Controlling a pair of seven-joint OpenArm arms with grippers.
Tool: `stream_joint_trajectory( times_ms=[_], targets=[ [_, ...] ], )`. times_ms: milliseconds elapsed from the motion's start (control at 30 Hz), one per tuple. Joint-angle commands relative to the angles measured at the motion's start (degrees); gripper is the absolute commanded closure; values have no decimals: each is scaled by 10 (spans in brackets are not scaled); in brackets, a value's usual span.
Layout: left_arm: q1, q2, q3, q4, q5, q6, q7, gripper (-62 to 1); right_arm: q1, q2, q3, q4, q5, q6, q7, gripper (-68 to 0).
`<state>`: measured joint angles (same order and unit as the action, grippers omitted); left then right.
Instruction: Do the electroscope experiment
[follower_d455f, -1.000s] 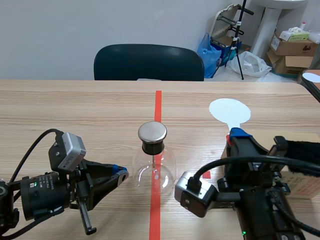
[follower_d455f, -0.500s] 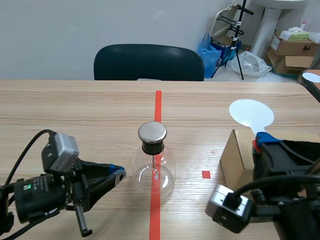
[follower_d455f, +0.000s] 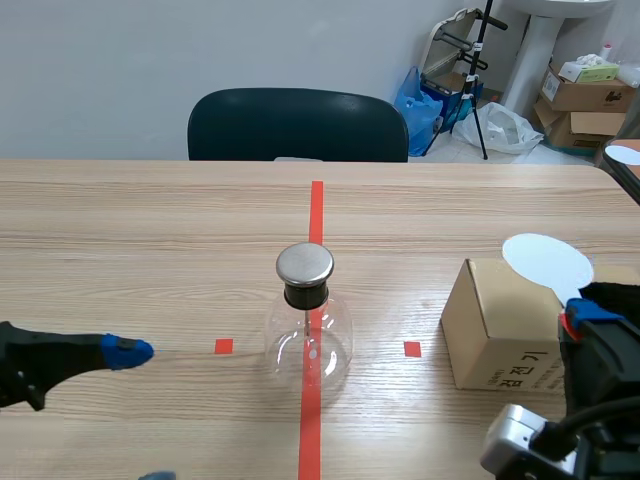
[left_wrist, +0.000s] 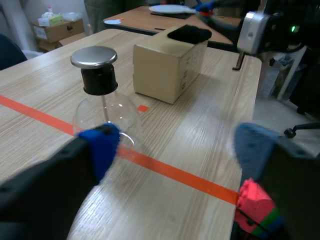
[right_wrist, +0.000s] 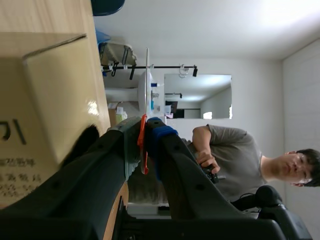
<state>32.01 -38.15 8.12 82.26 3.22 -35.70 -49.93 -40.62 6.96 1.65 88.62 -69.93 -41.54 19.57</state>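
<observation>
Your arms have drawn back from the flask (follower_d455f: 308, 338): right gripper (follower_d455f: 582, 312), clamped on the white disc (follower_d455f: 548, 262), sits near the box (follower_d455f: 495, 325); left gripper (left_wrist: 176, 145) is spread wide. Disc probably needs bringing back.

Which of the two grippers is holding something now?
The right gripper: it is shut on the handle of the white disc paddle. The left gripper stands open and empty.

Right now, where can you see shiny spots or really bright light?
Scene view: small white glints on the glass flask, a soft sheen on its metal cap, and the white disc looks bright. Left wrist view: the cap gleams too. Right wrist view: strong light on the ceiling, a bright patch on the cardboard box.
</observation>
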Motion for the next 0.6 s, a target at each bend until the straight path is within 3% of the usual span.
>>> stream_joint_trajectory(
  times_ms=[0, 100, 167, 567],
  targets=[
    [6, 9, -4, 7, -9, 24, -23, -623, 8, -4, 8, -9, 9, -33, 9, -10],
    [26, 9, -14, 11, -21, 66, -27, -623, 13, -6, 15, -28, 20, -33, 23, -10],
    [37, 9, -19, 11, -26, 76, -28, -623, 22, -6, 15, -40, 21, -33, 23, -10],
    [64, 8, -31, 11, -3, 75, -52, -623, 59, -6, 0, -94, 26, -33, 13, -10]
  ],
)
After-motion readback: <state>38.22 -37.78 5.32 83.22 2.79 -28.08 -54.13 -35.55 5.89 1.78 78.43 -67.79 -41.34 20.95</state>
